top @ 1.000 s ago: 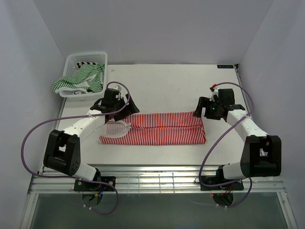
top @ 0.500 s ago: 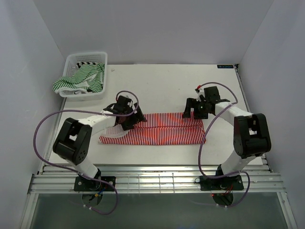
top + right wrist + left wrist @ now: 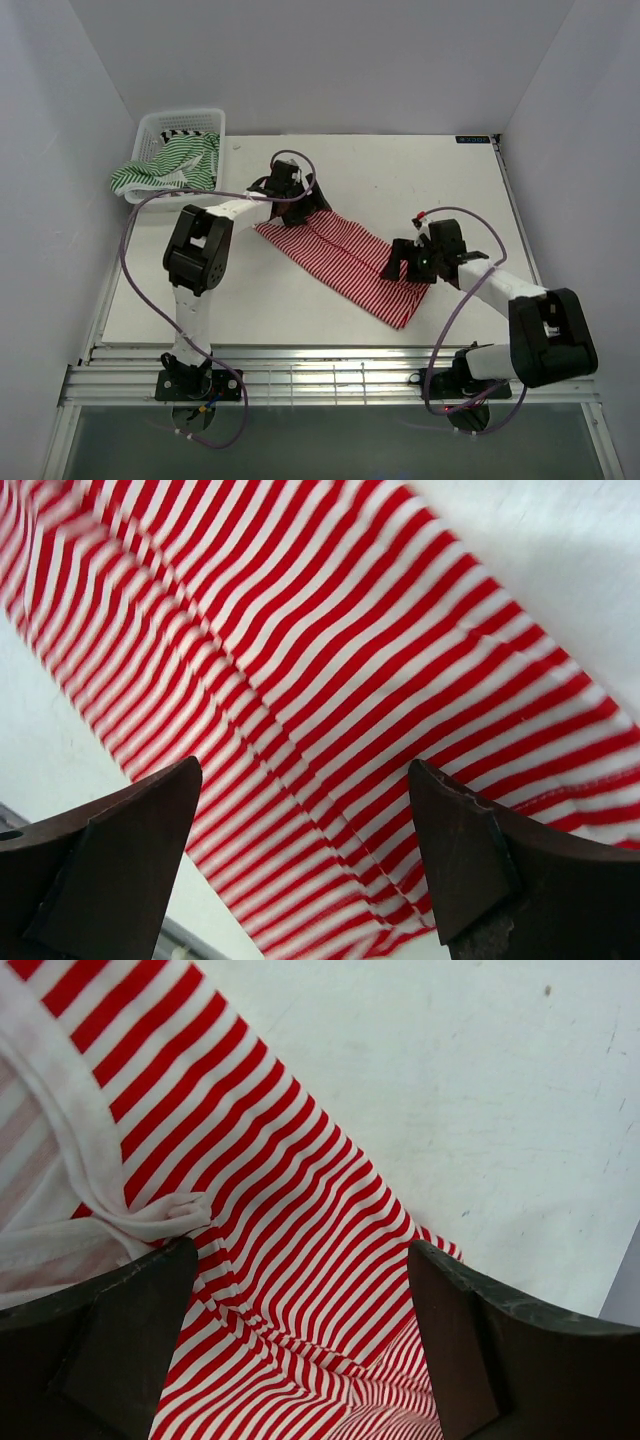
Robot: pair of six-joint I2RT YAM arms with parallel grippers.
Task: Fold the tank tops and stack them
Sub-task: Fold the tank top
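Observation:
The red-and-white tank top (image 3: 345, 260) lies folded into a long strip, running diagonally from far left to near right on the table. My left gripper (image 3: 297, 200) is at its far-left end, jaws open, fingertips down on the fabric (image 3: 300, 1160), which puckers between them (image 3: 302, 1250). My right gripper (image 3: 405, 265) is over the near-right end, jaws open astride the stripes (image 3: 305, 768). The green-and-white tank top (image 3: 165, 170) hangs over the basket's edge. A bit of the black-and-white tank top (image 3: 185, 131) shows inside the basket.
The white mesh basket (image 3: 215, 115) stands at the far left corner of the table. White walls close in the table on three sides. A metal rail (image 3: 330, 375) runs along the near edge by the arm bases.
The red-and-white strip has swung from level to diagonal. My left gripper moved farther away with its end; my right gripper moved nearer and left with the other end.

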